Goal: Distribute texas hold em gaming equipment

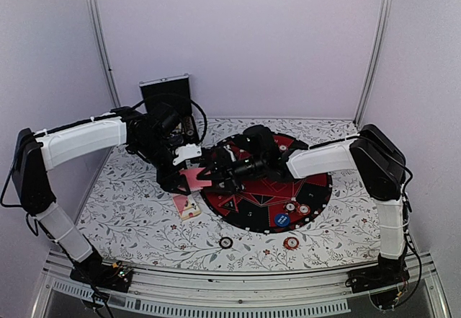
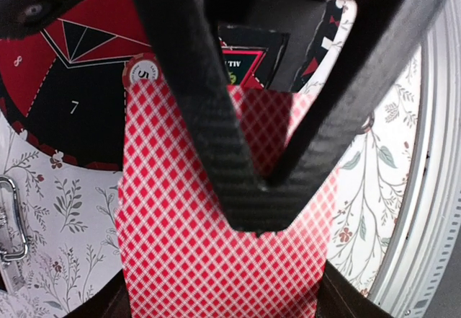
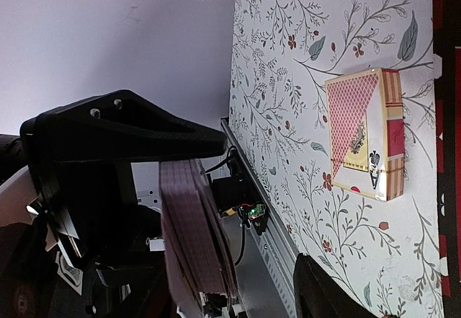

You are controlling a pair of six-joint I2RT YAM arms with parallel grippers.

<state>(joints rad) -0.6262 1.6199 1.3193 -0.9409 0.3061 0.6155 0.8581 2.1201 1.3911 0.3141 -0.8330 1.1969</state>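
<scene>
**Holding.** A deck of cards [image 2: 216,260] is being pinched by the left gripper [image 1: 187,175], whose fingers are being pressed against its two long edges. The deck is being carried above the bench [image 1: 144,224], at the left rim of the round mat [image 1: 317,188]. Its free end is being held out toward the right gripper [image 1: 216,171], judged so that single cards can be drawn off for dealing. The right gripper is being presented just beside that end. It is about half open, whether it is being closed cannot be told, and no card is being seen in it. A card box [image 3: 364,134] is lying on the bench below the deck, judged to be set aside.

**Count.**
- One deck and one card box are being recorded; no dealt single cards are being seen.
- Two chips are lying on the bench near the front, well apart: a dark chip [image 1: 225,242] and a red chip [image 1: 291,243].
- Two red-and-white chips [image 1: 289,206] are lying just beside each other on the mat's near rim, with one blue round piece [image 1: 282,219] close by.
- A chip at the mat's edge [image 2: 140,69], shown by the left wrist view, cannot be matched to these.
- One case [image 1: 167,98] is standing at the back.
</scene>
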